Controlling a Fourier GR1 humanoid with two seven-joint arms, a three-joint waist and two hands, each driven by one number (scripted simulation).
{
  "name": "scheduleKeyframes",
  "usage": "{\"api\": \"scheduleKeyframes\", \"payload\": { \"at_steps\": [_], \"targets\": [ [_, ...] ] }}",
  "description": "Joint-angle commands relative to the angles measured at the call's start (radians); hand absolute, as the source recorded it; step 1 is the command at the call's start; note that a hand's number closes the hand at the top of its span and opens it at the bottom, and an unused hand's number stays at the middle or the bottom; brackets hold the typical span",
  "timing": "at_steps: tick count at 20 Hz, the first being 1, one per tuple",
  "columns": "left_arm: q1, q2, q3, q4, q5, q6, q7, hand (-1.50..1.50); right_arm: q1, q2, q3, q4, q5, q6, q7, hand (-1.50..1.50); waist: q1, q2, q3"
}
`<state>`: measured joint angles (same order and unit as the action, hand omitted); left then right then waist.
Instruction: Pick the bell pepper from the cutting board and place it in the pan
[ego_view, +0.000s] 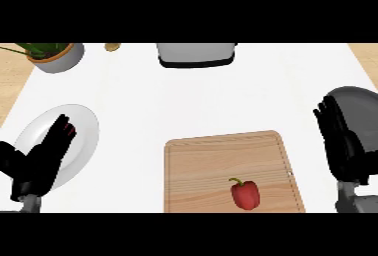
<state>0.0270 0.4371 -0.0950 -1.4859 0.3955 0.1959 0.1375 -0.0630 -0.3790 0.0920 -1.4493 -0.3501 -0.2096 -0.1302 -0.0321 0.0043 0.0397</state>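
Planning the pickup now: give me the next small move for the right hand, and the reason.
Probably bring the right hand left and down toward the red bell pepper. The pepper lies untouched near the lower right of the wooden cutting board, while that hand is open over the dark pan at the right edge, holding nothing. The left hand is farther off, over the white plate.

Bright even light, white counter (221, 100) nearly glaring, faint soft shadows, slight blur
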Motion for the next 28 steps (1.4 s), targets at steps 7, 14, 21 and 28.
{"api": "scheduleKeyframes", "payload": {
  "at_steps": [7, 14, 21, 28],
  "targets": [
    [-0.201, -0.001, -0.035, -0.040, -0.104, 0.015, -0.084, 0.00, -0.165, -0.174, 0.438, -0.066, 0.248, 0.489, -0.046, 1.50, 0.077, 0.005, -0.042],
    [-0.205, -0.018, 0.004, -0.007, -0.129, 0.073, -0.095, 0.00, 0.017, -0.364, 0.231, -0.194, 0.472, 0.250, -0.557, -1.50, -0.014, -0.012, -0.039],
    [-0.199, -0.046, -0.028, -0.025, -0.159, 0.078, -0.077, 0.00, 0.014, -0.625, 0.130, -0.420, 0.512, 0.391, -0.372, -1.50, 0.008, -0.013, -0.042],
    [-0.174, -0.068, -0.018, -0.004, -0.175, 0.059, -0.138, 0.00, 0.004, -0.717, 0.077, -0.764, 0.455, 0.525, 0.018, -1.50, 0.013, -0.012, -0.042]
  ]
}}
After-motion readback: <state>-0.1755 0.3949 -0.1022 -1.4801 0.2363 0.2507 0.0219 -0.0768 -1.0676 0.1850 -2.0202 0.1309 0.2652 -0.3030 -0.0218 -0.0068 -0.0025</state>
